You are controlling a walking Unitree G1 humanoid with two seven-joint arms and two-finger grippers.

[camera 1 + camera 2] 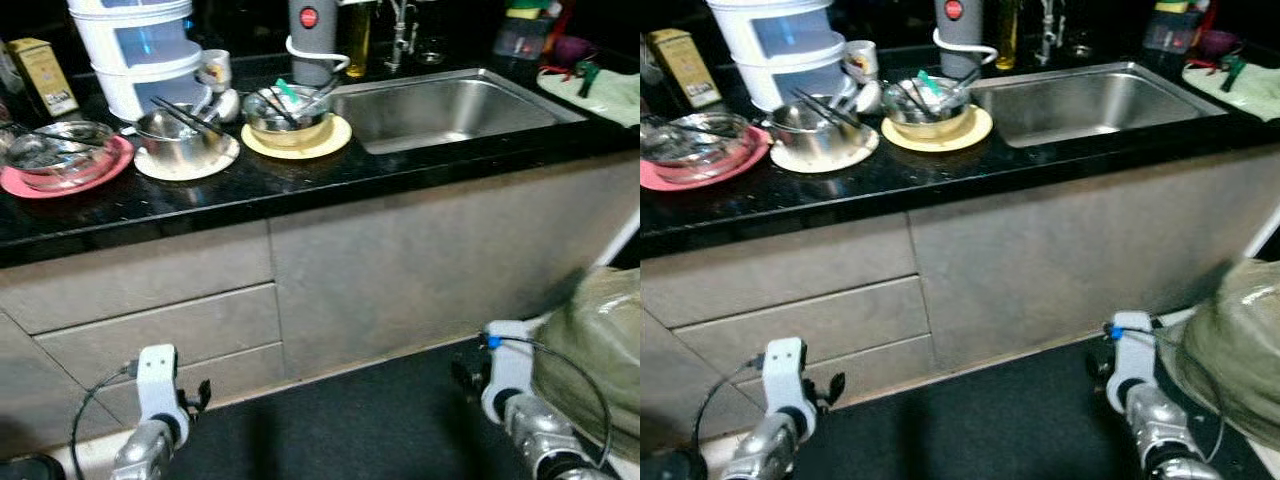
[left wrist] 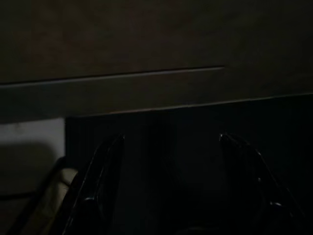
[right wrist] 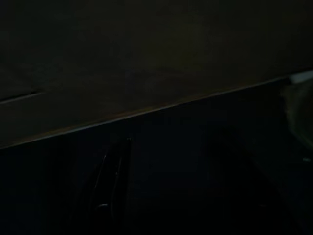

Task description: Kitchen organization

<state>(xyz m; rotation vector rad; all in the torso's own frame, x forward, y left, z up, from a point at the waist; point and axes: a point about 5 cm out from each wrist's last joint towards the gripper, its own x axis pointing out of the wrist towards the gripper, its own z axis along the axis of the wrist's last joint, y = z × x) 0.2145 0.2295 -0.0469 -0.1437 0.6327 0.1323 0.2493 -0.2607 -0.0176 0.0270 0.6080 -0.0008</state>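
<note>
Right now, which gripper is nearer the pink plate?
Left. The left gripper hangs low below the counter end holding the pink plate; the right gripper hangs under the sink side.

A black counter [image 1: 300, 190] ran well above and ahead of both grippers, with a steel sink [image 1: 440, 110] set in it over the right one. Grey cabinet fronts [image 1: 420, 270] faced them, drawers [image 1: 150, 320] just ahead of the left. Dark floor [image 1: 350, 420] lay between them, dimly lit.
</note>
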